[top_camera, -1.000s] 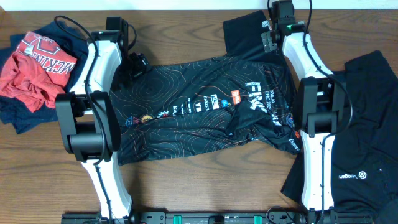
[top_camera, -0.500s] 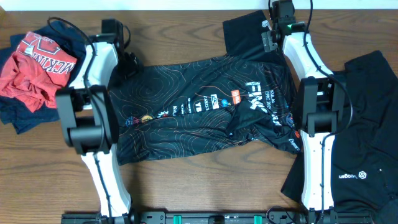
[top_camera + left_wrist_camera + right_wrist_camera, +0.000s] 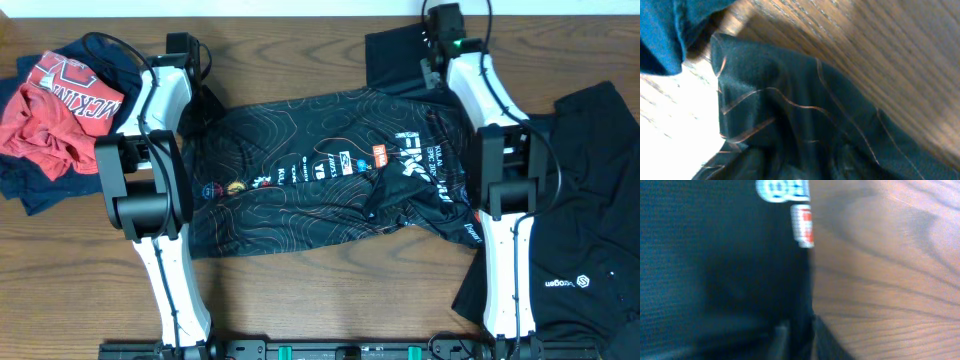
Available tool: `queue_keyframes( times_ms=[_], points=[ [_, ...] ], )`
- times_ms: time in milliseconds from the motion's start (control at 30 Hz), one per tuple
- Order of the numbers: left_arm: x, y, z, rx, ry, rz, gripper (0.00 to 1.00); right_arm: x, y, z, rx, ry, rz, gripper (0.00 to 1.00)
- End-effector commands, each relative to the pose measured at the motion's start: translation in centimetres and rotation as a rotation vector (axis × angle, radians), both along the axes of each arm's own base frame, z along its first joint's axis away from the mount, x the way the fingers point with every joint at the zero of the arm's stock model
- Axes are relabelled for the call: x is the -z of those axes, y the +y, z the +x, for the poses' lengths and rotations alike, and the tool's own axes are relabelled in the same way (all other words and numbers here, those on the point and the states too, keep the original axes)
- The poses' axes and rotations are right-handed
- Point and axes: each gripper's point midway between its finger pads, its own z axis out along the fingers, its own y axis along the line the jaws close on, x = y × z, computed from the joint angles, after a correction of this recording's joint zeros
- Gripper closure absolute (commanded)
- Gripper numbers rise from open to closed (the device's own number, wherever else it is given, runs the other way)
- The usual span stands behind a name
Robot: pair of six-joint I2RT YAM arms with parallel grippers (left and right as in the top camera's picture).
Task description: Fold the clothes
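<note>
At the left edge, a crumpled heap of red and navy garments lay unfolded on the brown wooden table. The left gripper was close over the far left corner of the black contour-print cycling jersey. It was half open and closing (the wrist view showed fabric and table). The jersey lay loosely spread at centre, with no fold made. The right gripper sat at the jersey's far sleeve edge, likewise closing and nearly shut. A plain black garment waited at the right. Judgement: folding had barely begun and every piece remained.
</note>
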Motion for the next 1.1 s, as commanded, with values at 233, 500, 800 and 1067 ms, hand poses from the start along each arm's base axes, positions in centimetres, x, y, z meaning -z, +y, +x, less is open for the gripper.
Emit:
queue_keyframes(
  times_ms=[233,500,800,1067],
  points=[
    [6.6,-0.9,-4.6,-0.004,0.212,-0.048,0.94,9.7,1.1,-5.7,-0.049,0.281,0.055,0.99],
    [5.7,-1.0,-5.6,-0.004,0.25,-0.051,0.94,7.6,1.5,-6.0,-0.038,0.281,0.079,0.99],
    [1.0,-0.9,-4.9,0.001,0.176,-0.045,0.94,0.6,3.2,-5.3,-0.057,0.198,0.136,0.99],
    [-3.9,-0.8,-4.7,0.002,0.103,-0.033,0.94,-6.0,3.9,-5.2,-0.077,0.113,0.157,0.99]
  ],
)
